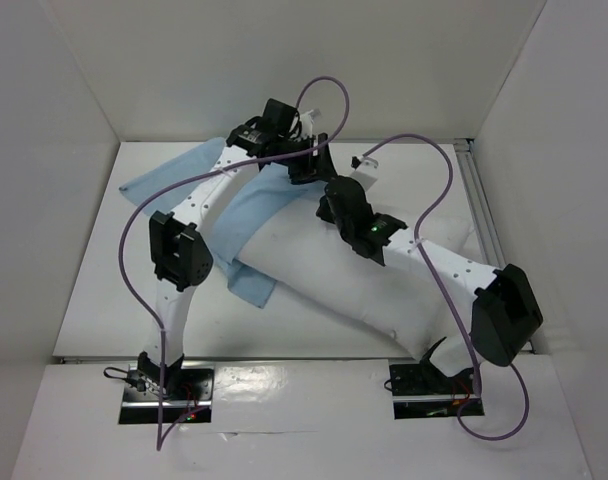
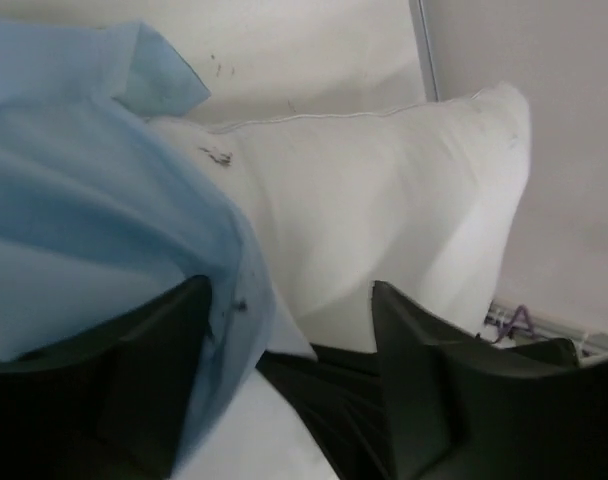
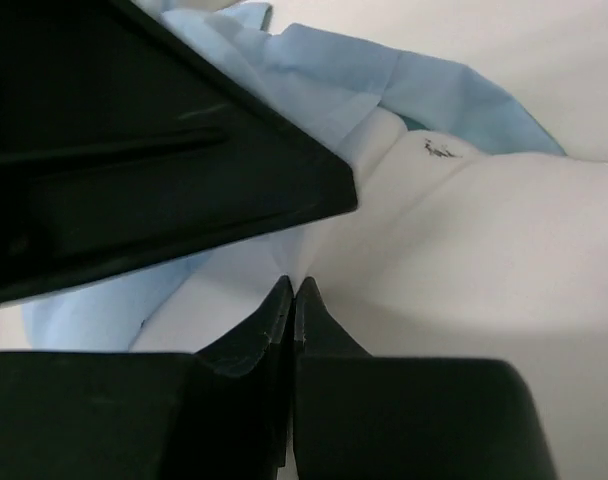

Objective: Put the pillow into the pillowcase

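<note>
Item 1, pillow point(image 1: 334, 285): white and plump, lying slantwise on the white desk point(image 1: 99, 290), running from the middle toward the right arm's base. Its far end is sitting under the pillowcase edge.

Item 2, pillowcase point(image 1: 149, 185): light blue, limp, spreading flat from the far left of the desk toward the middle and draping over the pillow's far end, with 1 corner hanging off the pillow's near side.

Item 3, left pincer point(image 2: 289, 290): reaching over the far end of the pillow, its 2 fingers point(image 2: 154, 365) standing wide apart and released. The blue cloth edge and bare pillow are lying between them (the cloth is resting against the left-hand finger).

Item 4, right pincer point(image 3: 292, 292): clenched, tips pressing together at the crease where blue cloth is meeting white pillow. Whether any fabric is being pinched cannot be told. The left arm's black housing point(image 3: 134, 150) is looming just above it.

Item 5, 2 purple cables point(image 1: 132, 270): looping above both arms.
</note>
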`<state>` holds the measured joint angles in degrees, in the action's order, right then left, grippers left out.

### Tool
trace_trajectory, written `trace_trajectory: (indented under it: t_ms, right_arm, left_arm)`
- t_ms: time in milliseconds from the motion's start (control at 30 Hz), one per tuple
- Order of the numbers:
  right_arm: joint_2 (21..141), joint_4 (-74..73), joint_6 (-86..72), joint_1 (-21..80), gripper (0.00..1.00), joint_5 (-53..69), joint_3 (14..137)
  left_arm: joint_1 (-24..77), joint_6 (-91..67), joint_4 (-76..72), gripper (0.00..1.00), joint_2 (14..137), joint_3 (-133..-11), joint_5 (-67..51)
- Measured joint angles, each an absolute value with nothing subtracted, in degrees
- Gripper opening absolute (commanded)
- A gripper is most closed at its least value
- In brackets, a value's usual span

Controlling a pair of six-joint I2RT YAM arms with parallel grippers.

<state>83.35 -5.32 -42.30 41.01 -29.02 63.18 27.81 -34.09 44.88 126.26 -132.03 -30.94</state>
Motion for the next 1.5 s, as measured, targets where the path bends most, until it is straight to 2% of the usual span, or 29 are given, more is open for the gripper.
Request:
trace_trajectory:
  t_ms: [33, 67, 100, 167, 200, 233, 267, 300, 333, 433, 533, 567, 600, 667, 700, 733, 800, 900, 1033, 1167, 1300, 1467, 1500]
  right_arm:
    - [83.9, -5.1, -42.4, 40.5, 0.06, -29.5, 63.4]
    - [84.1, -5.0, -42.5, 40.2, 0.17, -29.6, 63.6]
    - [84.2, -5.0, -42.5, 39.6, 0.35, -29.4, 63.8]
    - [84.3, -4.8, -41.8, 38.1, 0.8, -28.0, 64.7]
    - [84.6, -4.7, -40.8, 37.3, 0.85, -26.6, 65.8]
    - [84.9, -4.8, -39.2, 36.6, 0.89, -25.5, 67.1]
    - [85.4, -5.2, -37.6, 35.9, 0.92, -24.2, 69.1]
    - [85.8, -6.2, -36.0, 35.5, 0.96, -23.0, 71.2]
    - [86.0, -6.5, -34.6, 35.3, 0.98, -22.2, 73.2]
    - [86.1, -9.5, -28.1, 35.4, 0.99, -20.3, 79.8]
    - [86.5, -14.0, -21.6, 35.4, 0.99, -18.8, 87.2]
    - [87.0, -15.6, -19.4, 35.4, 0.99, -17.8, 89.9]
    - [87.5, -17.0, -17.8, 35.6, 0.99, -16.8, 92.2]
    - [88.2, -19.4, -15.0, 35.8, 0.99, -14.4, 95.4]
    - [88.2, -20.2, -13.7, 36.3, 0.99, -13.2, 95.7]
    - [88.2, -21.0, -12.8, 36.7, 0.99, -12.3, 95.6]
    - [88.3, -22.9, -11.2, 37.9, 0.99, -10.0, 94.7]
    - [89.0, -27.4, -9.1, 38.8, 0.99, -6.3, 94.1]
    - [90.8, -33.8, -7.0, 39.8, 0.99, -2.9, 94.5]
    - [92.6, -39.3, -6.0, 41.2, 0.99, -1.6, 94.8]
    - [93.1, -44.2, -4.6, 43.8, 0.99, -0.8, 94.8]
    - [93.4, -48.0, -3.5, 49.3, 0.99, -2.9, 94.0]
    - [93.4, -48.3, -3.3, 50.2, 0.99, -3.3, 93.5]
  left_arm:
    - [27.3, -33.8, 45.0, 0.98, 126.0, -131.9, -31.0]
    - [26.6, -33.2, 45.1, 1.0, 125.5, -131.7, -31.0]
    - [25.6, -32.8, 45.2, 1.0, 124.5, -131.4, -30.8]
    - [23.0, -32.0, 45.9, 1.0, 121.5, -130.8, -30.2]
    - [21.4, -31.5, 46.0, 1.0, 119.2, -130.4, -29.9]
    - [19.6, -31.1, 45.7, 0.93, 116.4, -129.2, -29.4]
    - [17.9, -30.6, 45.5, 0.67, 113.3, -127.4, -28.9]
    - [15.7, -30.2, 45.1, 0.32, 109.3, -124.6, -28.3]
    - [13.6, -30.1, 44.8, 0.0, 104.7, -121.3, -27.3]
    - [6.5, -29.2, 41.6, 0.03, 88.2, -105.6, -21.5]
    - [3.6, -28.8, 38.8, 0.32, 72.5, -87.2, -17.1]
    - [3.6, -28.7, 38.1, 0.62, 68.8, -82.4, -16.8]
    - [3.6, -28.5, 35.9, 0.72, 64.6, -76.1, -16.7]
    - [4.0, -29.3, 34.9, 0.87, 58.5, -64.9, -16.8]
    - [4.4, -30.3, 32.9, 0.98, 55.8, -58.1, -16.8]
    - [4.8, -30.7, 32.0, 1.0, 53.9, -53.2, -16.8]
    - [6.3, -33.1, 28.7, 1.0, 50.7, -41.6, -17.0]
    - [8.6, -35.1, 27.2, 1.0, 47.7, -31.9, -16.1]
    - [10.6, -37.7, 21.2, 0.99, 49.8, -28.3, -13.1]
    - [11.9, -38.8, 13.0, 0.92, 55.4, -27.4, -11.1]
    - [13.7, -39.3, 5.2, 0.81, 60.7, -25.7, -9.5]
    - [14.3, -40.3, -1.3, 0.56, 65.9, -23.5, -8.4]
    - [14.3, -40.7, -2.3, 0.42, 66.4, -23.2, -8.1]
